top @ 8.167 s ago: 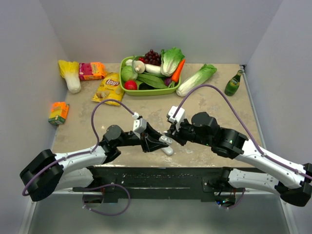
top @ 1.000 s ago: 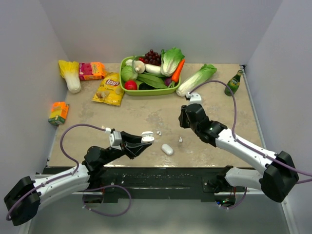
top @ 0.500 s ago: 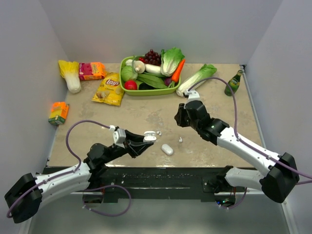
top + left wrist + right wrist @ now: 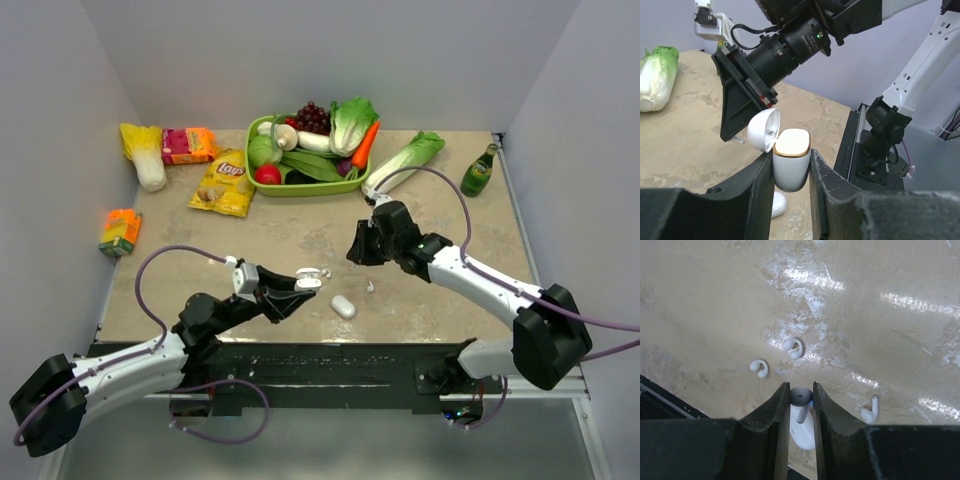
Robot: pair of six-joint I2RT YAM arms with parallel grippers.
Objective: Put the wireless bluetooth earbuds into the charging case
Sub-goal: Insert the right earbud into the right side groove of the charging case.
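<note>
Stemmed earbud point(image 4: 801, 400) pinched between nearly closed fingers of right gripper point(image 4: 800, 389), lifted clear of table point(image 4: 300, 225), evidently for carrying to charging case point(image 4: 791, 159). Case clamped upright in left gripper point(image 4: 791, 169), lid hinged back, opening turned up, judged ready for loading. Three loose earbuds point(image 4: 869, 413) left on table near closed white case point(image 4: 343, 306).

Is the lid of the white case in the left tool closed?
No, the lid stands flipped open beside the charging case that the left tool grips.
</note>
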